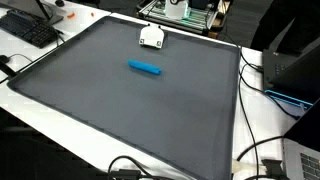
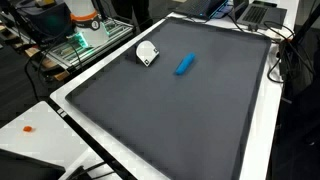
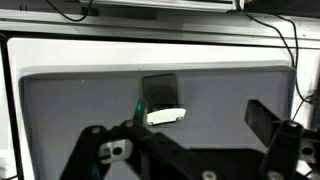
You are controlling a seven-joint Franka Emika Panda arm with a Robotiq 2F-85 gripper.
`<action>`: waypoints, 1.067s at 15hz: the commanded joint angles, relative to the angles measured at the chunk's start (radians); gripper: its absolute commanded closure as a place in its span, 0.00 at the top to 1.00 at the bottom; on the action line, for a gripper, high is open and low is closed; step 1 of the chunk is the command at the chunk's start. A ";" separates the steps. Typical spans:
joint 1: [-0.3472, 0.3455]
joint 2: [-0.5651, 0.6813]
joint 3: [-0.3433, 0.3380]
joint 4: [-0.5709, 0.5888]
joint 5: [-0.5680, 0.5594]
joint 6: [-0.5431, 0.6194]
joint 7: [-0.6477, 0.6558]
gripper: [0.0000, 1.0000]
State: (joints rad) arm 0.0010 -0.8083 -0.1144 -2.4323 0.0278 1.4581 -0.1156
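Note:
A blue marker-like cylinder (image 1: 145,68) (image 2: 184,64) lies on the dark grey mat (image 1: 130,110) (image 2: 190,115), near its middle. A small white object (image 1: 151,37) (image 2: 147,53) sits near the mat's edge by the robot base. In the wrist view my gripper (image 3: 212,108) hangs high above the mat, jaws wide apart and nothing between them. The white object (image 3: 165,116) lies below, close to the left finger; the right finger (image 3: 265,122) is far from it. The blue cylinder is hidden in the wrist view. Neither exterior view shows the gripper.
The mat lies on a white table (image 1: 262,120). A keyboard (image 1: 30,30) is at one corner, and cables (image 1: 250,160) and a laptop (image 1: 305,155) along another side. Green-lit electronics (image 2: 80,38) stand by the base. A small orange item (image 2: 28,128) lies on the white surface.

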 commanded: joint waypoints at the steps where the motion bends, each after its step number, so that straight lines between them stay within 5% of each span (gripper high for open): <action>1: -0.011 0.002 0.007 0.002 0.004 -0.002 -0.006 1.00; 5: -0.021 0.022 0.030 -0.058 0.108 0.080 0.095 1.00; 10: -0.041 0.054 0.144 -0.196 0.293 0.371 0.348 1.00; 16: -0.064 0.121 0.264 -0.336 0.327 0.644 0.648 1.00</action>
State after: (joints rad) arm -0.0339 -0.7035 0.0992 -2.7028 0.3325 2.0046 0.4129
